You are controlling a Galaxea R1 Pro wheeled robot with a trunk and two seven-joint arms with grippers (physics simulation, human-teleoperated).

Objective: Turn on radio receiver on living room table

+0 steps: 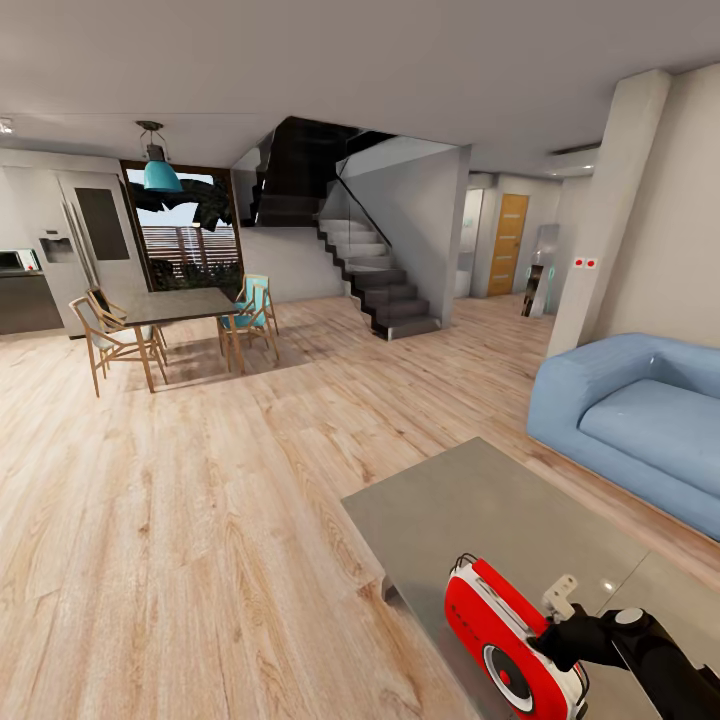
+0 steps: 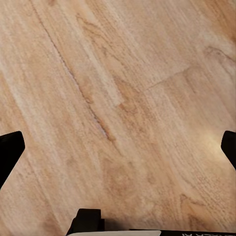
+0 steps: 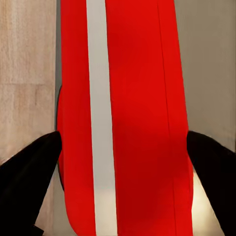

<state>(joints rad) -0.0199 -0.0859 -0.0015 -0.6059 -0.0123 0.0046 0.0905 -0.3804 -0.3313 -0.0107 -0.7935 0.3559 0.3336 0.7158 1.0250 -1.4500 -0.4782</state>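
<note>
The red radio receiver with white trim and a round dial stands near the front edge of the low grey table. My right gripper reaches onto its top from the right. In the right wrist view the red body with its white stripe runs between the two black fingers, which press against both of its sides. My left gripper hangs open above bare wood floor, holding nothing.
A light blue sofa stands right of the table, with a white column behind it. Far left are a dark dining table with wooden chairs and a fridge. A staircase rises at the back. Open plank floor lies left.
</note>
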